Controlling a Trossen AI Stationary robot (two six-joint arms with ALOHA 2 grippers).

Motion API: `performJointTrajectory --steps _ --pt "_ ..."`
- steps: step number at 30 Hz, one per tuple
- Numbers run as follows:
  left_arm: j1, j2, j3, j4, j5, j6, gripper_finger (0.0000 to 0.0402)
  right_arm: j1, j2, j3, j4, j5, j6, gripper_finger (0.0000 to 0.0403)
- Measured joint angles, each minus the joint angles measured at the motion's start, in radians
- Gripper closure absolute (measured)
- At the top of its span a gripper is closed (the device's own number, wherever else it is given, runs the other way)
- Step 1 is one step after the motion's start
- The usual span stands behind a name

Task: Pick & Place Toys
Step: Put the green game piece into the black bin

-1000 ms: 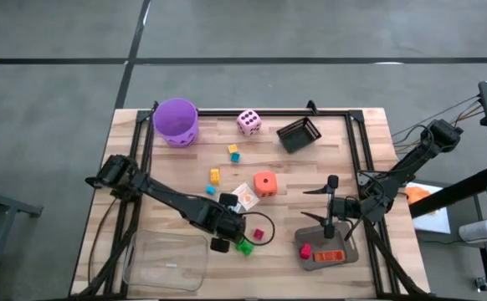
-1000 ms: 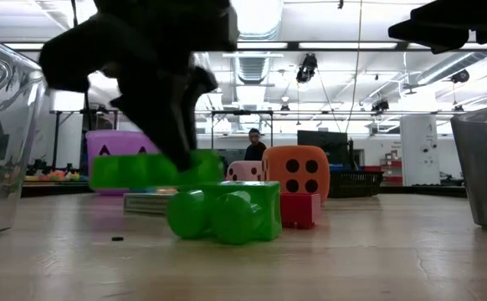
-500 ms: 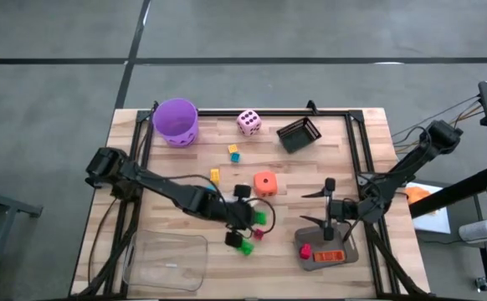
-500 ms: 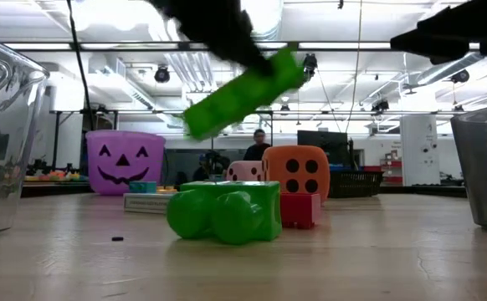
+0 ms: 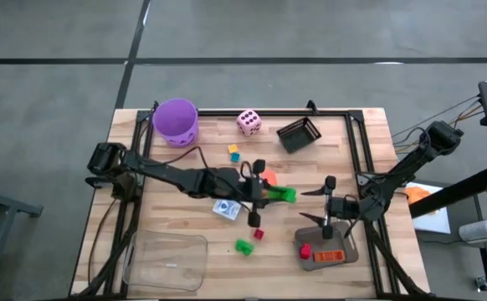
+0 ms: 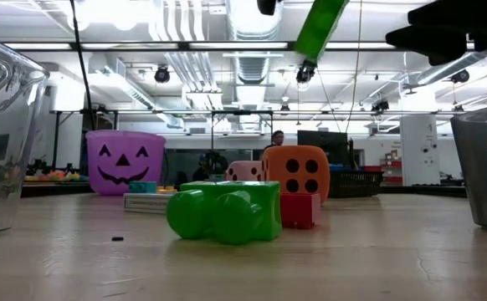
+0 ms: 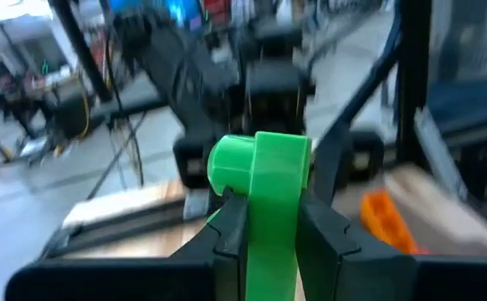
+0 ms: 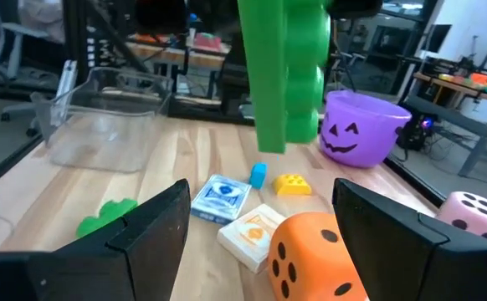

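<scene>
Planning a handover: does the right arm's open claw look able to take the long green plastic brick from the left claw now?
Probably yes: the right claw is open and empty, facing the long green plastic brick that the left claw holds raised beside it, with nothing between.

The light wooden table (image 5: 168, 217) carries a purple bucket (image 5: 176, 121) and a pink die (image 5: 248, 122) along its far edge, with a black basket (image 5: 299, 134) just beside them. Mid-table lie an orange die (image 6: 296, 172), card packs (image 5: 226, 209), and small yellow (image 8: 292, 183) and blue bricks (image 8: 258, 175). Nearer the front lie a green brick (image 5: 243, 247), a red brick (image 5: 258, 234), a clear tub (image 5: 166, 261) and a grey tray (image 5: 327, 255).
</scene>
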Motion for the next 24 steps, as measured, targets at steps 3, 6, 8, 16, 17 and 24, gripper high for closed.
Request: performJointTrajectory --steps 3,6,8,16,17,24 --pt "0.018 0.000 -0.022 0.110 0.037 -0.003 0.0340 -0.023 -0.008 0.000 0.015 0.002 -0.010 0.0114" --pt "0.031 0.000 -0.053 0.227 0.059 -0.004 0.0340 -0.052 -0.011 -0.001 0.035 0.001 -0.026 0.0114" --pt "0.035 0.000 -0.079 0.300 0.061 -0.004 0.0340 -0.073 -0.014 -0.001 0.068 -0.004 -0.044 0.0114" --pt "0.049 0.002 -0.153 0.465 0.062 -0.004 0.0340 -0.187 -0.012 -0.001 0.223 -0.116 -0.148 0.0114" --pt "0.051 0.002 -0.157 0.474 0.060 -0.004 0.0340 -0.209 -0.009 -0.001 0.230 -0.136 -0.151 0.0114" --pt "0.082 0.002 -0.157 0.480 0.059 -0.004 0.0340 -0.348 0.043 0.005 0.278 -0.283 -0.132 0.0114"
